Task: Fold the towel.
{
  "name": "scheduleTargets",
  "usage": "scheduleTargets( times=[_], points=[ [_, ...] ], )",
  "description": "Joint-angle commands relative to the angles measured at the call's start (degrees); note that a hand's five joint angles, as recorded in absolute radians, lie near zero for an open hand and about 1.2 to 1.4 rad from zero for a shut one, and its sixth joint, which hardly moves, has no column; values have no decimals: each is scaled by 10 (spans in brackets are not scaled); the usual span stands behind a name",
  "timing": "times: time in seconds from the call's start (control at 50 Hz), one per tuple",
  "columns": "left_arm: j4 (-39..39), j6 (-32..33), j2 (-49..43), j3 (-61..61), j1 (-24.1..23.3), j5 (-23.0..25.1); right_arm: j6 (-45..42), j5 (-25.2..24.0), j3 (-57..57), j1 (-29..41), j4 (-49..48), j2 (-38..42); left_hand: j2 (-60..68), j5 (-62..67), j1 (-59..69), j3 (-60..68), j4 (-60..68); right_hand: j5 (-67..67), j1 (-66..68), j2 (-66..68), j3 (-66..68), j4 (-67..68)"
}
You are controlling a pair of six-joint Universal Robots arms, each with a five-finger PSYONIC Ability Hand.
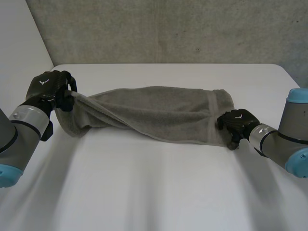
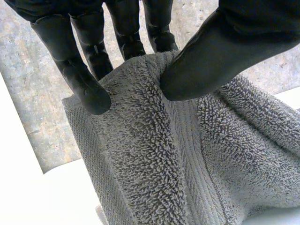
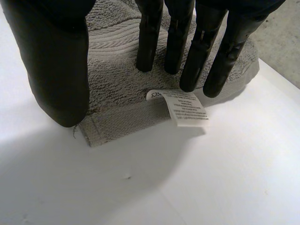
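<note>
White table (image 1: 154, 192), grey towel (image 1: 154, 113), concrete wall (image 1: 168, 29)

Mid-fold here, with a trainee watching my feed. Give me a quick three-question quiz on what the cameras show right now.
1. True or false: the left robot hand pinches one end of the towel between thumb and fingers.
2. Pick one: the white label lies A) at the fingertips of the right robot hand; B) under the left robot hand; C) in the middle of the towel.
3. Fill the gap: the towel is grey and the table is ____.

Key: 1 true; 2 A; 3 white.
</note>
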Motion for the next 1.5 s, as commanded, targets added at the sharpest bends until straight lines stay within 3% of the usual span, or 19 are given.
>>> scheduleTargets(
  times=[0.02,0.42,1.06,1.14,1.18,1.24,1.5],
  points=[
    [0,0,0,0,0,0,0,0,-2,0,-1,1,-77,-177,-53,-89,-78,6,-3,-16,-12,-11],
    [0,0,0,-1,0,0,4,2,-21,6,-34,23,-77,-177,-53,-89,-78,119,110,97,100,102],
    [0,0,0,-2,-1,0,5,2,-27,6,-37,22,-77,-177,-53,-89,-78,123,114,100,104,105],
    [0,0,0,-2,-1,0,5,3,-28,6,-38,23,-77,-177,-53,-89,-78,208,199,186,190,191],
    [0,0,0,-2,-1,0,9,5,-29,4,-38,22,-77,-177,-53,-89,-78,386,377,363,367,368],
    [0,0,1,-2,-1,0,10,12,-28,4,-43,18,-77,-177,-53,-89,-78,497,488,474,478,479],
    [0,0,1,-2,-2,0,40,17,-17,1,-48,-13,-77,-177,-53,-89,-78,497,488,475,478,479]
  ],
)
